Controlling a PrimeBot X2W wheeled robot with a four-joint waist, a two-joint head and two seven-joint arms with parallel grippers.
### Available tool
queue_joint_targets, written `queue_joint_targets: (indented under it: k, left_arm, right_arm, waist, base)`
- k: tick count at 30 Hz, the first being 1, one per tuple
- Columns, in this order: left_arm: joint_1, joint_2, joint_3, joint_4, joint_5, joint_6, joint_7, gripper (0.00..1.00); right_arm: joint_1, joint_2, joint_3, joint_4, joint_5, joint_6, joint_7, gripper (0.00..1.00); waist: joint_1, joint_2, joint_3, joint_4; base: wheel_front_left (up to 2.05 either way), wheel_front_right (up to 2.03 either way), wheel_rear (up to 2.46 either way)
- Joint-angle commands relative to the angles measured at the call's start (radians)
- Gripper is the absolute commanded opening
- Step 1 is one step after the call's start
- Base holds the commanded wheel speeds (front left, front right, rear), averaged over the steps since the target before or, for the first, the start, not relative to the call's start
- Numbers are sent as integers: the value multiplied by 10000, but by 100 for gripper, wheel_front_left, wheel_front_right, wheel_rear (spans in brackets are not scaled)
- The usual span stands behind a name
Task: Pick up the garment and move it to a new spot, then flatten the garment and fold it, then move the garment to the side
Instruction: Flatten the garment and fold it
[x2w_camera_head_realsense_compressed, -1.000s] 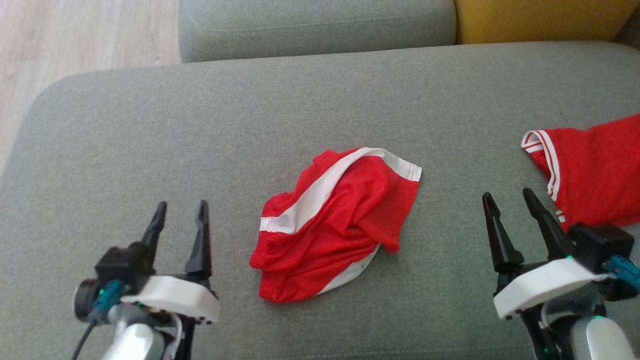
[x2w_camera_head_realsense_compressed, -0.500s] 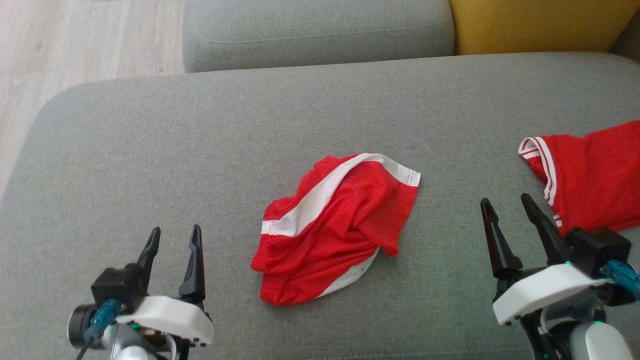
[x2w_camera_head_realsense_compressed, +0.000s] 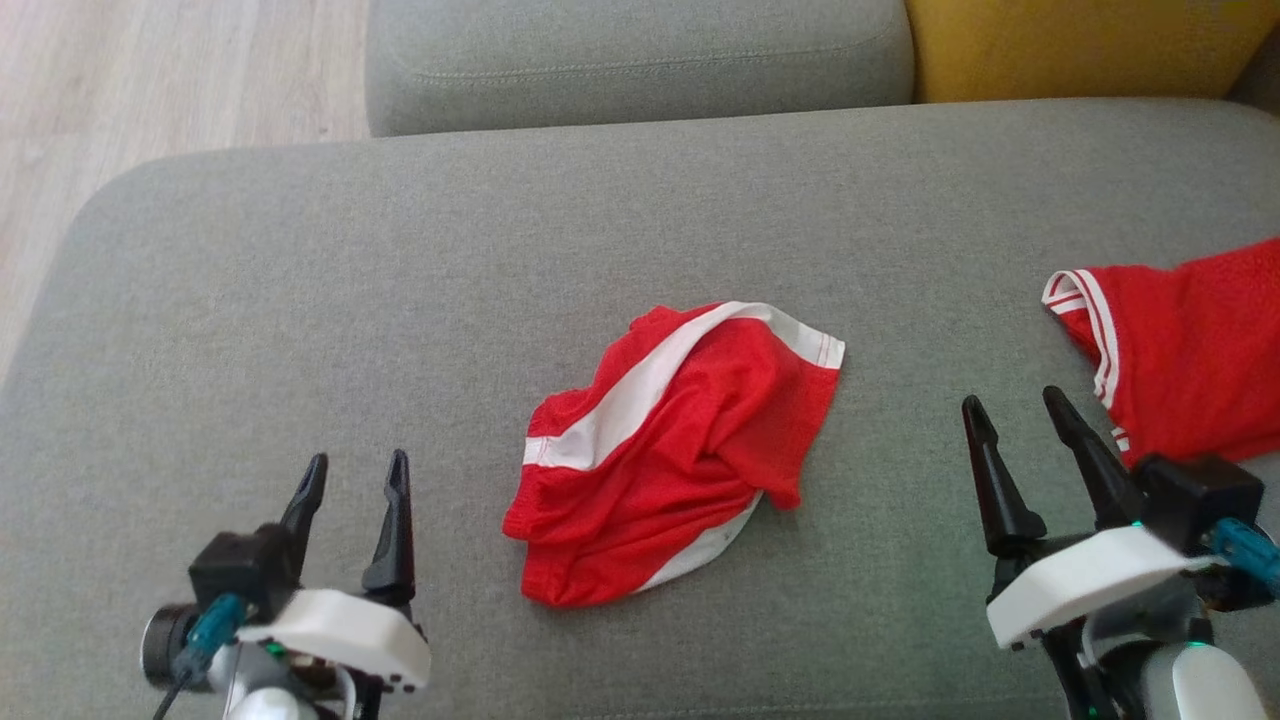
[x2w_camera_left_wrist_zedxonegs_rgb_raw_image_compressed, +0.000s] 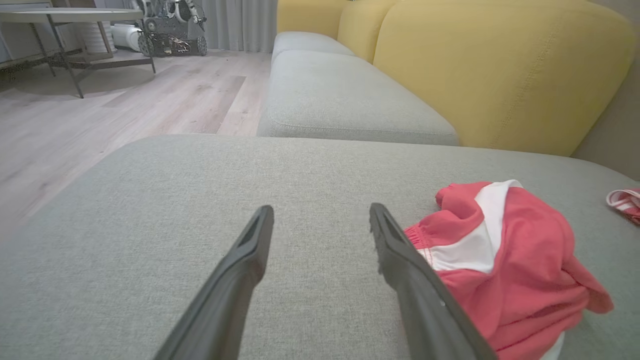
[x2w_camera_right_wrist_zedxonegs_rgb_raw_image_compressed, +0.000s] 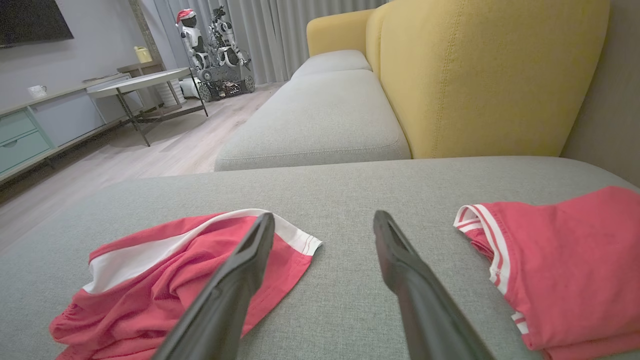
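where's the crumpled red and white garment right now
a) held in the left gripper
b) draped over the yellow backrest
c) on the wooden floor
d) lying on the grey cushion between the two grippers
D: the crumpled garment lies on the grey cushion, with the left gripper and the right gripper open and clear of it on either side.

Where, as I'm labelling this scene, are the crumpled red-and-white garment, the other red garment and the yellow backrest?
crumpled red-and-white garment (x2w_camera_head_realsense_compressed: 690, 450): head view, red fabric near the middle.
other red garment (x2w_camera_head_realsense_compressed: 1185, 350): head view, plain red cloth beside its striped cuff.
yellow backrest (x2w_camera_right_wrist_zedxonegs_rgb_raw_image_compressed: 480, 75): right wrist view, its front face.
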Motion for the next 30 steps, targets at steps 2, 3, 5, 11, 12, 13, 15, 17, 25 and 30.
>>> queue_joint_targets:
  k: [2, 3, 5, 11, 12, 13, 15, 17, 25, 30]
  left_arm:
    - [-856, 175, 259, -265, -52, -150, 77, 100]
    - [-1004, 149, 181, -244, -43, -226, 145, 100]
    - [-1380, 31, -8, -190, -79, -435, 327, 100]
    - [-2634, -511, -760, 609, -511, -1361, 1438, 100]
    - [-2800, -607, -857, 804, -599, -1492, 1611, 100]
    - [-2928, -712, -933, 1028, -741, -1630, 1807, 100]
    - [-3135, -854, -1075, 1500, -943, -1841, 2169, 100]
    - [-3261, -977, -1140, 1931, -1154, -2008, 2415, 100]
    - [-3462, -1168, -1135, 2912, -1574, -2271, 2685, 100]
    - [-3557, -1213, -1162, 3156, -1663, -2381, 2673, 100]
  right_arm:
    - [-251, -71, 209, -409, 8, -9, 11, 100]
    - [-268, -69, 212, -413, 15, -9, 13, 100]
    - [-309, -68, 222, -412, 32, -9, 14, 100]
    - [-547, -64, 347, -375, 86, -9, -12, 100]
    - [-583, -63, 370, -356, 102, -9, -15, 100]
    - [-618, -63, 385, -337, 116, -9, -25, 100]
    - [-666, -62, 387, -291, 141, -9, -51, 100]
    - [-693, -61, 385, -242, 162, -9, -79, 100]
    - [-725, -60, 326, -131, 199, -9, -119, 100]
    - [-782, -59, 295, -114, 211, -9, -139, 100]
  waist:
    - [0, -1, 86, 10]
    - [0, -1, 130, 17]
    - [0, -1, 235, 27]
    - [0, -1, 609, -75]
    - [0, -1, 666, -109]
    - [0, -1, 718, -146]
    - [0, -1, 813, -223]
    - [0, -1, 894, -301]
    - [0, -1, 1030, -447]
    - [0, -1, 1074, -432]
  base:
    - [0, 0, 0]
    - [0, 0, 0]
    - [0, 0, 0]
    - [0, 0, 0]
    - [0, 0, 0]
    - [0, 0, 0]
    - [0, 0, 0]
    - [0, 0, 0]
    - [0, 0, 0]
    - [0, 0, 0]
